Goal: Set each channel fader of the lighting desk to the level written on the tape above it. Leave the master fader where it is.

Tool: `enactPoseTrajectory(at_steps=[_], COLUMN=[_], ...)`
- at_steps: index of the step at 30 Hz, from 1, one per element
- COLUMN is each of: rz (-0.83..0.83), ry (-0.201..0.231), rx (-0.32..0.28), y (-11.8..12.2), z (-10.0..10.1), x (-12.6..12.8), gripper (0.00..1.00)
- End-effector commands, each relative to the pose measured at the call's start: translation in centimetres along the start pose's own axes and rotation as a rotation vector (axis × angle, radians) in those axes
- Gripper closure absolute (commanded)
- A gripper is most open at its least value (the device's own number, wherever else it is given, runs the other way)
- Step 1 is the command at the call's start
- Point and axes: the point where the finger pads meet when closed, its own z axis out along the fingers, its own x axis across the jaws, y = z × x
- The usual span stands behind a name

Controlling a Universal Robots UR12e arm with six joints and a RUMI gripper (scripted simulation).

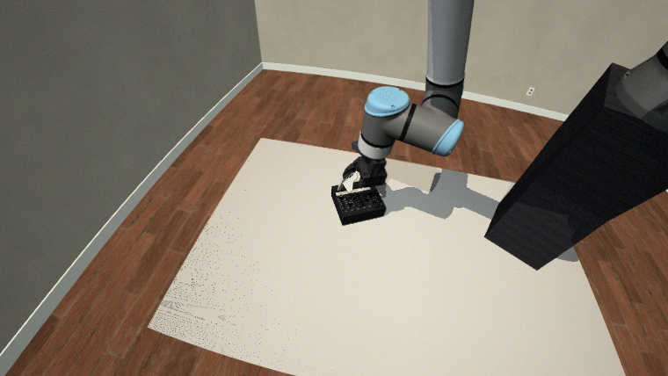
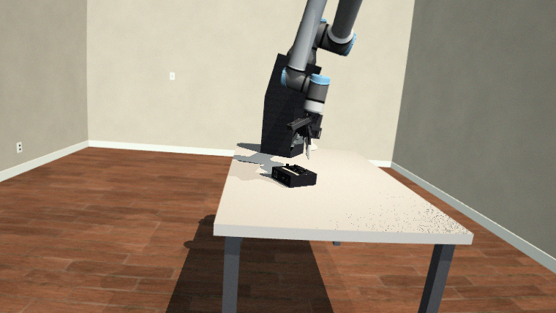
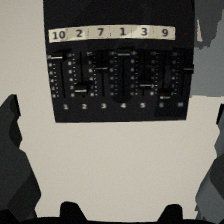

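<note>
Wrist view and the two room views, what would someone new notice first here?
Probably the big grey arm with pale blue caps, bending down over a white table. Under its open, empty claw sits a small black lighting desk, the only item on the table. In the wrist view, a white tape strip along the desk's far edge reads 10, 2, 7, 1, 3, 9 above the sliders.

surface: white table point(image 2: 350, 217) on grey legs | on it: black lighting desk point(image 2: 294, 175), upper centre | black pedestal point(image 2: 278, 116) at far edge
</note>
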Motion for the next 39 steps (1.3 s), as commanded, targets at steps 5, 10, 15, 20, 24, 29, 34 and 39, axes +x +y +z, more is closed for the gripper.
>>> enactPoseTrajectory(at_steps=[5,10,15,20,24,29,34,39], rz=[0.358,0.423,0.423,0.423,0.345,0.167,-0.02,-0.022], ry=[0.004,0.007,0.007,0.007,0.004,-0.001,-0.001,-0.001], rx=[-0.125,-0.148,-0.148,-0.148,-0.12,-0.058,0.008,0.008], y=[-2.0,-2.3,-2.3,-2.3,-1.3,0.8,2.9,3.0], z=[-5.5,-6.6,-6.6,-6.6,-7.1,-8.3,-9.9,-9.9], x=[0.4,0.5,0.5,0.5,0.7,1.1,1.6,1.6], gripper=[0.0,0.0,0.0,0.0,0.0,0.0,0.0,0.0])
